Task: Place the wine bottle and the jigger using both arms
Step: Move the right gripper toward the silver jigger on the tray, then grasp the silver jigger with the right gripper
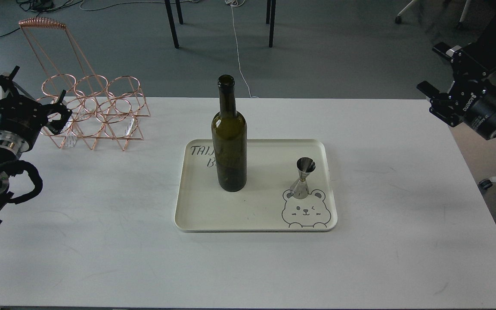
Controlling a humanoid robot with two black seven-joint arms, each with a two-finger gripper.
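Two jaws gape empty | left gripper (20, 97) | right gripper (429, 69) | bottle (229, 142), jigger (303, 178) on tray (196, 215)

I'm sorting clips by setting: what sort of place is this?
Probably a lab or office workroom, not a bar: a plain white table on grey floor with loose cables, and a caster chair base behind.
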